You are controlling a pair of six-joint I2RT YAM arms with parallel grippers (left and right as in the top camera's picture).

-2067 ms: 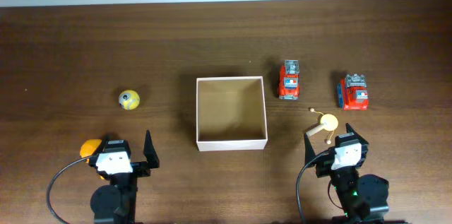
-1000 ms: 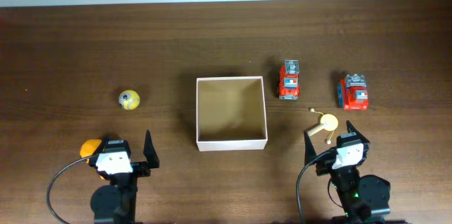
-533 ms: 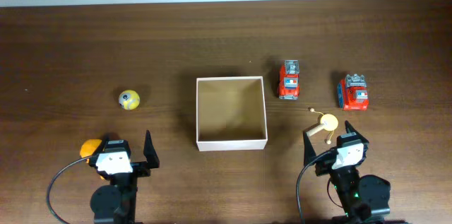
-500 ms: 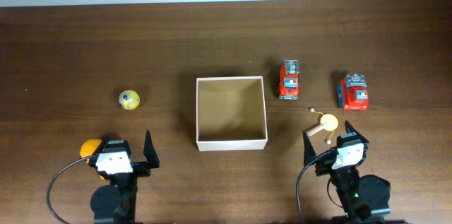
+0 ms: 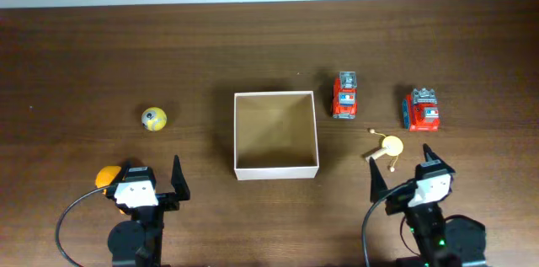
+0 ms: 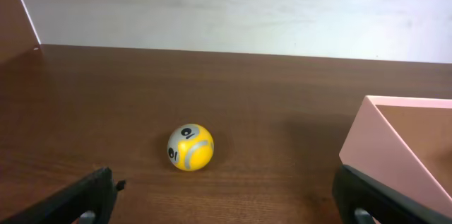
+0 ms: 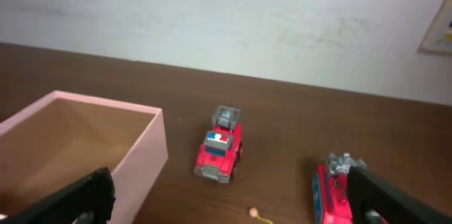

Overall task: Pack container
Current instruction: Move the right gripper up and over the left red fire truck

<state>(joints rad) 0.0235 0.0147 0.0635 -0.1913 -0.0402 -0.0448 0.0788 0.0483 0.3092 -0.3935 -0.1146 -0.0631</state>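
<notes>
the box point(image 5: 276, 171) sits mid-surface point(image 5: 84, 48), empty. it is probably light, thin-walled and easily nudged, so pinch one wall gently. left tool point(image 5: 151, 171) and right tool point(image 5: 402, 169) gape wide, holding nothing.

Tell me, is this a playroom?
Likely a robot practice bench instead: left pincer and right pincer at a wooden table, with a ball and fire truck either side of an empty container.

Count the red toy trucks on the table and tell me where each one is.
2. One red truck stands just right of the container, apart from it. The other red truck stands farther right, apart from the first. None looks hidden.
</notes>
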